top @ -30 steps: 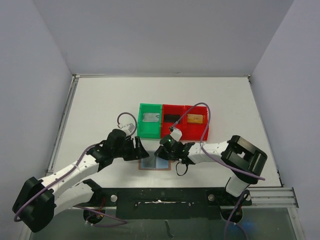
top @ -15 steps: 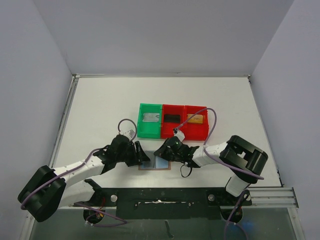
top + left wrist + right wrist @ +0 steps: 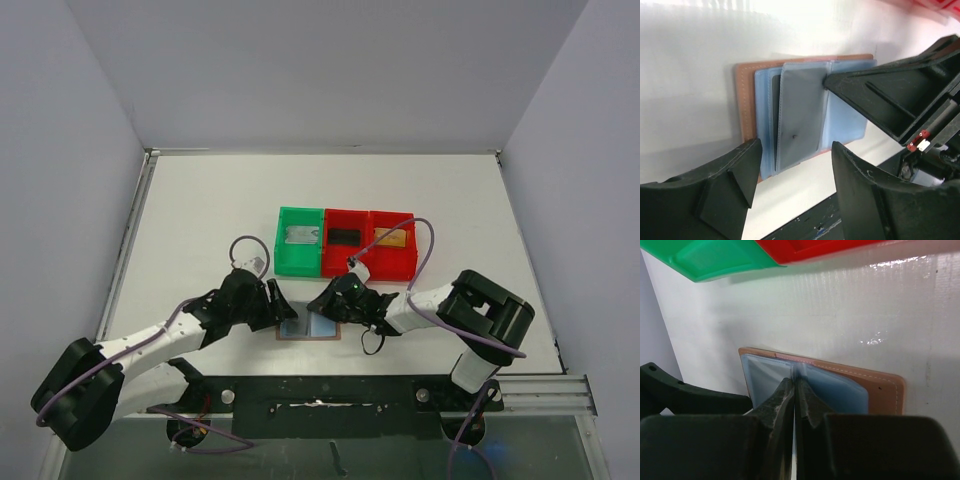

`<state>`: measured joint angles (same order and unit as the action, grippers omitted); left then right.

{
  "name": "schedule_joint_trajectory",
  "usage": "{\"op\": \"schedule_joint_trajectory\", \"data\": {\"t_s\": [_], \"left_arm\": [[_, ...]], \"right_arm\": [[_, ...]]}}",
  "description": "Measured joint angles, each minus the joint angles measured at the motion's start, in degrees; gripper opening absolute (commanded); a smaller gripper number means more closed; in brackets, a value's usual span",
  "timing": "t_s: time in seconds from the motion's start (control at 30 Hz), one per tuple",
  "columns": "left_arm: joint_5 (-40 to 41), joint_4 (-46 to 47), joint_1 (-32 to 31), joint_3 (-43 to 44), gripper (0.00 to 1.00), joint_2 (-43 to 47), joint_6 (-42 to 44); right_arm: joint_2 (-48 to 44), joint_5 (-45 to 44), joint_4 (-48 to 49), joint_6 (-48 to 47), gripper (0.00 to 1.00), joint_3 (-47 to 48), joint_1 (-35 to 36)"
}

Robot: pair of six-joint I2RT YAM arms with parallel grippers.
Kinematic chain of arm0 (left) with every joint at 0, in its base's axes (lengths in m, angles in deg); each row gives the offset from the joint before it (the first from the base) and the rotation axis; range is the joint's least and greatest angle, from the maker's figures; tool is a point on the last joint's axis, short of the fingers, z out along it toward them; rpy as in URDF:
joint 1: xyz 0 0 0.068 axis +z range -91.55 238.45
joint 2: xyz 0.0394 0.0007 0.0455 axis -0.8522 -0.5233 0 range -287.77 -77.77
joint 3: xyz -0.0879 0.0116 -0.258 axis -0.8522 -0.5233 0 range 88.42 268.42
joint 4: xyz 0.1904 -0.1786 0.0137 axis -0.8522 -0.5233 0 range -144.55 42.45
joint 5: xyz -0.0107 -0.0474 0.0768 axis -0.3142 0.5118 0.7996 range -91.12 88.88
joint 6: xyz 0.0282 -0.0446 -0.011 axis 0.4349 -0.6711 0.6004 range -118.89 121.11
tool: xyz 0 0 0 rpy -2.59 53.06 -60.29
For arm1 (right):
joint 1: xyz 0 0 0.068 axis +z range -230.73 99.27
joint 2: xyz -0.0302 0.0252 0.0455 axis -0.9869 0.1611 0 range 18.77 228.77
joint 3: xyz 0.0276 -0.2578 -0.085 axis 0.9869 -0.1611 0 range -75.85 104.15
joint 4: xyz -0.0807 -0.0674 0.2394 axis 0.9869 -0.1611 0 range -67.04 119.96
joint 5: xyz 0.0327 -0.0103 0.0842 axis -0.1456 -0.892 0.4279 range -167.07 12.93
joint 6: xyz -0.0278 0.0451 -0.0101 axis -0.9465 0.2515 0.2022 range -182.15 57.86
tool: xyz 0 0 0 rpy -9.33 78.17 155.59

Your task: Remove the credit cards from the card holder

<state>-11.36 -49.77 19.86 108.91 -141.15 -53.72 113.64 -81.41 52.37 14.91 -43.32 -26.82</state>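
Observation:
The card holder, brown leather with blue sleeves, lies open near the table's front edge. A grey credit card sits in a sleeve that stands up a little from the holder. My left gripper is open just short of that sleeve's free end, nothing between its fingers; from above the left gripper is at the holder's left edge. My right gripper is shut, its tips resting on the holder's middle fold. From above, the right gripper is over the holder's far side.
Behind the holder stand a green bin holding a silver-grey card and a red double bin with a black card and a gold-tan card. The table's dark front rail runs just below the holder.
My left arm has dropped lower at the holder's left edge, its jaws a little narrower. My right gripper is still on the holder's fold and stays shut.

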Motion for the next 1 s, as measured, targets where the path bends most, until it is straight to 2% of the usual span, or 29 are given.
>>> {"op": "schedule_joint_trajectory", "data": {"t_s": [0.2, 0.53, 1.0], "left_arm": [[4.46, -4.24, -0.07, 1.81, 0.58, 3.02, 0.5], [1.49, 0.11, -0.07, 1.77, 0.51, 1.03, 0.02], [-0.24, 1.81, -0.07, 1.55, 0.51, -0.57, -1.11]], "right_arm": [[0.28, 0.46, 0.66, 0.17, 0.0, -0.07, -0.17], [0.61, 1.51, 2.69, 0.42, 0.0, -0.94, -0.63], [0.83, 1.6, 4.83, 1.38, 0.0, -1.99, -0.68]]}}
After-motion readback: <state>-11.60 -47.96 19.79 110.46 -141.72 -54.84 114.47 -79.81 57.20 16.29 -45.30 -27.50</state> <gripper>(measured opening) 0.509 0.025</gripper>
